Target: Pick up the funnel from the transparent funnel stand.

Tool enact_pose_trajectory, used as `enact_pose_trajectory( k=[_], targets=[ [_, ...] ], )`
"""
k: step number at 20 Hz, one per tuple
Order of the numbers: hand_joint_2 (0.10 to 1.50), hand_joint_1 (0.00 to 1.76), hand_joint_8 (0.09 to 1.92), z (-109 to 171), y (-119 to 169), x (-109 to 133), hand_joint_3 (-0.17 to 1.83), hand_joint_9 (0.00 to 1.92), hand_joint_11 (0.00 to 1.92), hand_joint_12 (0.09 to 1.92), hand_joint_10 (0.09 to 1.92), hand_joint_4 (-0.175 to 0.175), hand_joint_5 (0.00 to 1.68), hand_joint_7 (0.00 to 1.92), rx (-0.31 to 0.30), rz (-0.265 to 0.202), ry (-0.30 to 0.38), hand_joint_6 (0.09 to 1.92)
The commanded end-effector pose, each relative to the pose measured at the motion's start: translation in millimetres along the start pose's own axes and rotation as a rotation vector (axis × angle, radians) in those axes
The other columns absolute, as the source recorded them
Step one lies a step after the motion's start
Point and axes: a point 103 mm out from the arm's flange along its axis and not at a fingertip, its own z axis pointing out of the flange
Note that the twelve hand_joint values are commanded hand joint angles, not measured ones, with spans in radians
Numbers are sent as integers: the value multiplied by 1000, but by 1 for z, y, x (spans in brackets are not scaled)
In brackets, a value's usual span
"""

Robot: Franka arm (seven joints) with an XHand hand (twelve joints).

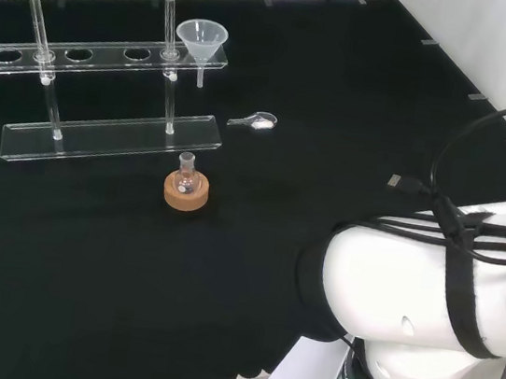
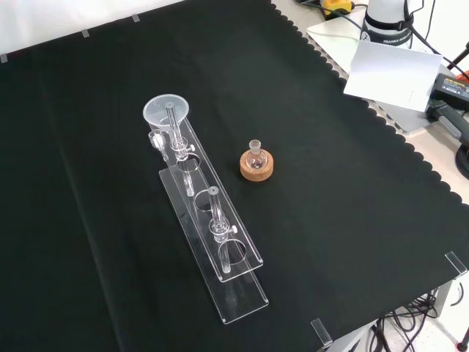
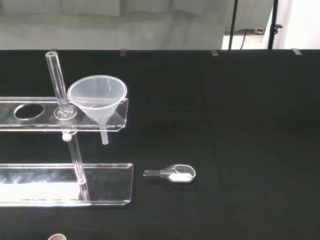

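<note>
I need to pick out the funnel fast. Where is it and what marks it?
Find the long transparent funnel stand on the black cloth. The funnel sits in the hole at its right end in the head view, spout hanging below the rack. Its wide cone sets it apart from the empty holes beside it.

Head cam sat behind and above the arm base, looking over the white arm link (image 1: 426, 299) across the black cloth (image 1: 335, 144). Front cam faced back from the opposite side, high, looking down. Wrist cam sat low and closest, facing the funnel stand (image 3: 60, 122) end-on. All three shared the funnel stand and funnel (image 1: 201, 40); head and front also shared the flask on its cork ring (image 2: 256, 166).
</note>
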Motion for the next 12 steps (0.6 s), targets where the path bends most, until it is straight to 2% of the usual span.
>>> enact_pose_trajectory(
  k=[1,4,12],
  targets=[
    [1236,80,271,0,0,0,109,75,64,1386,687,19,162,0,-8,1,-6,87],
    [1293,8,208,0,2,-4,138,55,47,1369,669,34,145,0,-9,-1,-3,87],
    [1300,0,199,3,12,-7,144,57,45,1366,661,35,146,0,3,-11,-2,87]
  ],
)
